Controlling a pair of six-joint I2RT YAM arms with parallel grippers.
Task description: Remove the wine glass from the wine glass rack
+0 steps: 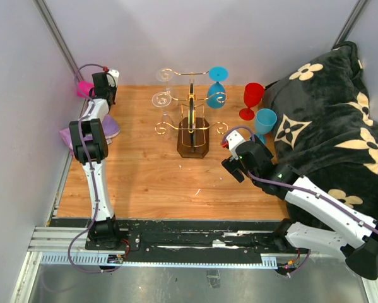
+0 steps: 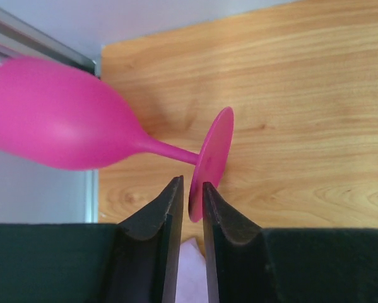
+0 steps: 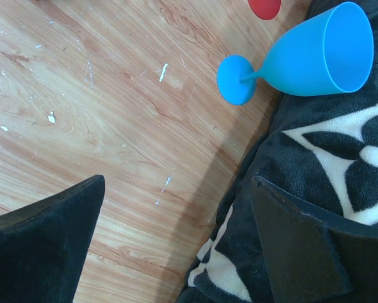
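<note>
Left tool (image 2: 192,184) seemingly pinches the foot of the pink wine glass (image 2: 56,113); right tool (image 3: 177,183) gapes wide.

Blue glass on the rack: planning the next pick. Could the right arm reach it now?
Likely yes: the right pincer stands open and empty, with bare table between it and the rack.

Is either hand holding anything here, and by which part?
The left hand pinches the pink glass by its foot's rim; the right hand holds nothing.
</note>
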